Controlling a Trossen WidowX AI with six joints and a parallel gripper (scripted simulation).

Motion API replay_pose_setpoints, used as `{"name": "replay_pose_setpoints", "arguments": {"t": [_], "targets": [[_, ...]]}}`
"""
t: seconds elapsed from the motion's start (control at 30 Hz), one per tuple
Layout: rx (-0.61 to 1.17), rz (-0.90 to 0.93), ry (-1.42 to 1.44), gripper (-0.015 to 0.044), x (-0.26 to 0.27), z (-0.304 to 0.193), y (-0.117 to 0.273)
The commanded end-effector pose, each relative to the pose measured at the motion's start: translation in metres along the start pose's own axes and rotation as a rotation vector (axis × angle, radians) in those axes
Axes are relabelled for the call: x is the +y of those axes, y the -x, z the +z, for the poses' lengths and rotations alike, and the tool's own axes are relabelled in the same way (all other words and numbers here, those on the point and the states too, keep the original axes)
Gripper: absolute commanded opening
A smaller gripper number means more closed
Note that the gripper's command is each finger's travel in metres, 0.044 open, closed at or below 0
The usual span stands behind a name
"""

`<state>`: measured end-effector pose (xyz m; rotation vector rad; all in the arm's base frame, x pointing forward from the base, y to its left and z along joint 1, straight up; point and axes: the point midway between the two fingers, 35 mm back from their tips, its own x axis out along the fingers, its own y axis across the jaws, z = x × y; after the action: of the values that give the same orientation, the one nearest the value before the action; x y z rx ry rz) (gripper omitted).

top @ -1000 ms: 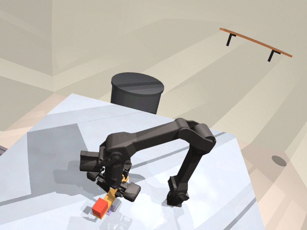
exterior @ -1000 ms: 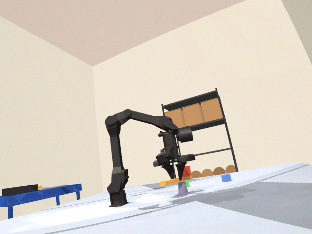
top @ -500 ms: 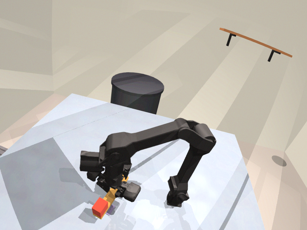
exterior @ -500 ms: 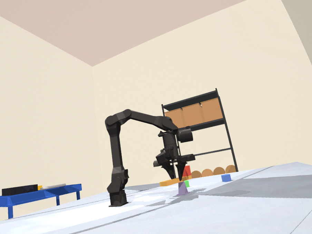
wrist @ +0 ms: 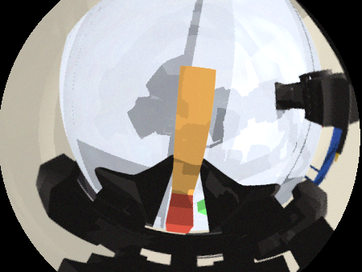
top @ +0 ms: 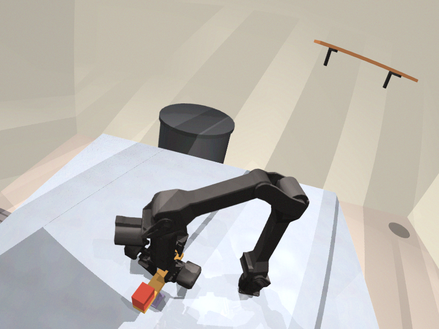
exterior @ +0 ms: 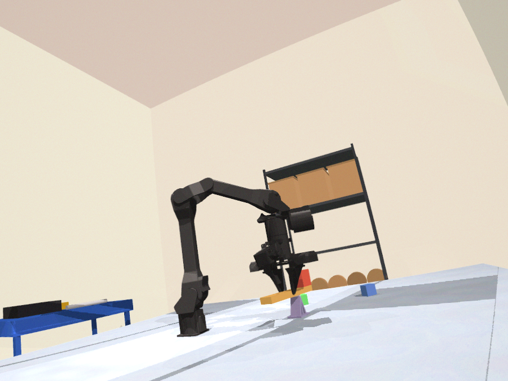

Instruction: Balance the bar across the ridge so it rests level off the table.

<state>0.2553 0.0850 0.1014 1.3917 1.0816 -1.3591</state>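
An orange bar [top: 156,282] [exterior: 272,297] [wrist: 194,113] carries a red block [top: 143,295] [exterior: 305,277] [wrist: 179,211] on one end. My gripper [exterior: 287,291] [wrist: 187,159] is shut on the bar, between its plain end and the red block. The purple ridge [top: 158,300] [exterior: 296,307] stands on the table [top: 198,176] [exterior: 389,340] [wrist: 109,80] under the bar, on the block side of the fingers. Both bar ends are clear of the table. Whether the bar touches the ridge top I cannot tell. The ridge is hidden in the wrist view.
A green block [exterior: 304,299] [wrist: 202,207] is just behind the ridge. A blue cube [exterior: 368,289] lies on the table farther right in the exterior view. A dark drum [top: 196,123] stands beyond the table edge. A shelf rack and a blue bench are in the background.
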Motion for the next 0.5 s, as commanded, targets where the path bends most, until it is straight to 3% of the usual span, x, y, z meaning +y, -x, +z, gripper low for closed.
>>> {"name": "replay_pose_setpoints", "arguments": {"t": [0.0, 0.47], "targets": [[0.002, 0.0, -0.001, 0.0, 0.0, -0.0004, -0.0017], [0.002, 0.0, -0.001, 0.0, 0.0, -0.0002, -0.0007]]}}
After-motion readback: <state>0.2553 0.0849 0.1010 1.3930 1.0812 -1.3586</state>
